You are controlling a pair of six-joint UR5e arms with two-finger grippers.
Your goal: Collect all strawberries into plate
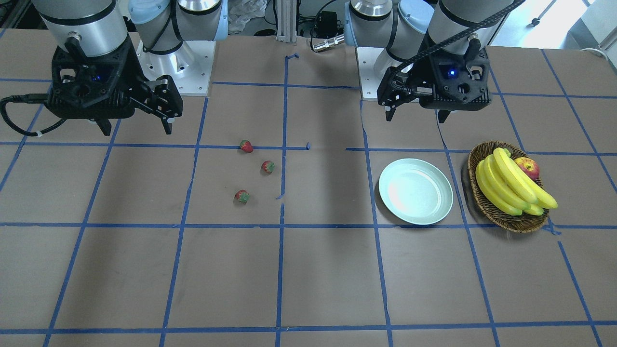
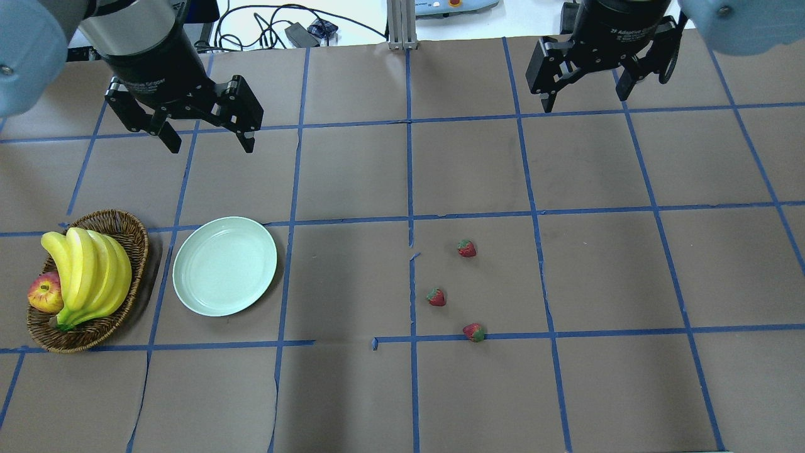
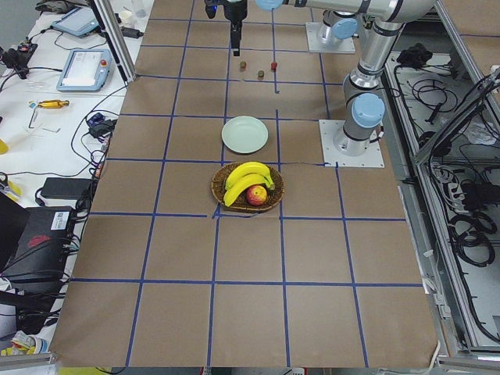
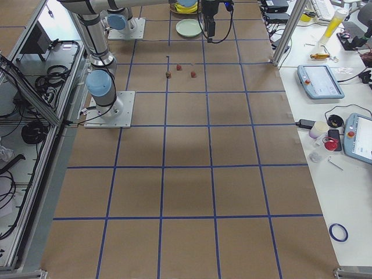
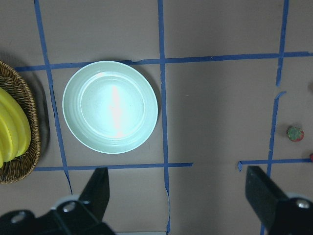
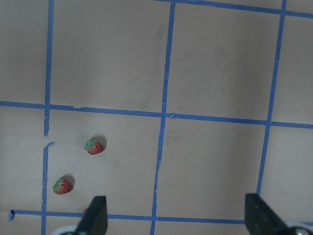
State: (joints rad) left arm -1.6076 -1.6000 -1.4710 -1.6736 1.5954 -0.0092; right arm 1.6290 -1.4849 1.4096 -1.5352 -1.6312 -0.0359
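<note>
**Red, small and tapered: berries that can slip the pinch**

Red with green leafy caps, the three strawberries (image 2: 436, 297) lie loose on the brown paper (image 2: 352, 170) of the table, on the robot's right side and near one another. One of them rests on a line of blue tape (image 2: 616, 329). The plate (image 2: 224, 265) sits well apart from them on the left side, bare, just beside a wicker basket (image 2: 142, 239) of bananas (image 2: 88, 270) and an apple (image 2: 45, 293).

Both grippers hang above the table with fingers spread and nothing between them. The right gripper (image 2: 586, 100) is on the berries' side and the left gripper (image 2: 209, 141) is nearer the plate.

The berries look rounded and cone-shaped, so an off-centre squeeze could probably shoot one sideways or roll it into its neighbours. Their small size leaves little room for aiming error. The plate is shallow, smooth and glossy with only a low rim, so a berry let go from too high may bounce or roll off. The carry crosses the table towards the other arm's side, which risks crowding. The coarse woven basket stands so close that a drop made too far over could land there.
</note>
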